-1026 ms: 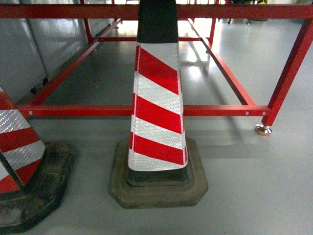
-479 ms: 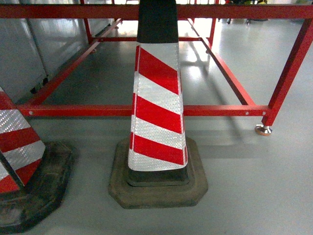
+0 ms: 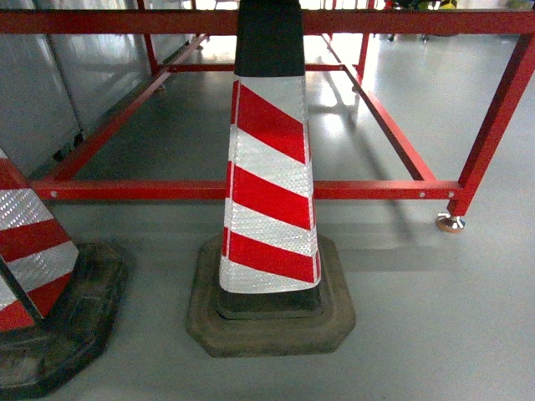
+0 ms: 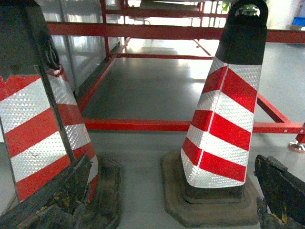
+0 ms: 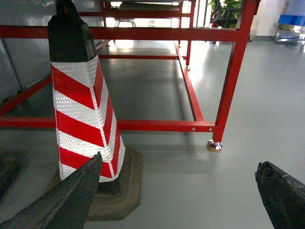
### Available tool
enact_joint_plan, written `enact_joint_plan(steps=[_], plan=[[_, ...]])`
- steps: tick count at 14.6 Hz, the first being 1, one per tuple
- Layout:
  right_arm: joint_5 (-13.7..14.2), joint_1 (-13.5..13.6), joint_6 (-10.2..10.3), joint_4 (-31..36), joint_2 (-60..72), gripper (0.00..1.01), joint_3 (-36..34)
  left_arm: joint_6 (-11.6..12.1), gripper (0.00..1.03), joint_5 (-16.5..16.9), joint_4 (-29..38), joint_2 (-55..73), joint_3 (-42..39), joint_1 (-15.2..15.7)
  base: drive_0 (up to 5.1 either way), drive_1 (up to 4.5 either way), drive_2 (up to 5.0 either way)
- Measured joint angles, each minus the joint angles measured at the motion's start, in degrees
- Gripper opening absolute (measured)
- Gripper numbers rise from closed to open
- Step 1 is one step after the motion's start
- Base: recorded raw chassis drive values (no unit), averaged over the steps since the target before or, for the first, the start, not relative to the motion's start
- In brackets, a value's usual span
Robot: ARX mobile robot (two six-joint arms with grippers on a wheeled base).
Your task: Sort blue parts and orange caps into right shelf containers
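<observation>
Both your left gripper (image 4: pixel 157 200) and right gripper (image 5: pixel 176 195) hang spread and empty, the view barely shifted past the striped cone (image 3: pixel 269 167), so sorting hasn't begun.

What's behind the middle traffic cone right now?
Behind the cone runs the red frame's low rail, then bare grey floor under the frame. The cone covers part of the rail. No shelf or containers are visible there.
</observation>
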Motion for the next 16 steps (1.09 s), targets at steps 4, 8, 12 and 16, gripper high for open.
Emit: enact_joint_plan(steps=[4, 8, 12, 16], plan=[[0.02, 0.00, 0.00, 0.04, 0.00, 0.98, 0.00, 0.07, 0.98, -0.04, 0.07, 0.00, 0.00, 0.00, 0.0, 0.00, 0.0], [-0.04, 0.00, 0.02, 0.02, 0.00, 0.98, 0.00, 0.07, 0.98, -0.09, 0.11, 0.00, 0.00, 0.00, 0.0, 0.00, 0.0], [0.02, 0.00, 0.02, 0.09, 0.00, 0.98, 0.00, 0.11, 0.98, 0.04, 0.11, 0.00, 0.00, 0.00, 0.0, 0.00, 0.0], [-0.02, 0.00, -0.02, 0.13, 0.00, 0.98, 0.00, 0.22, 0.98, -0.04, 0.13, 0.00, 0.00, 0.00, 0.0, 0.00, 0.0]])
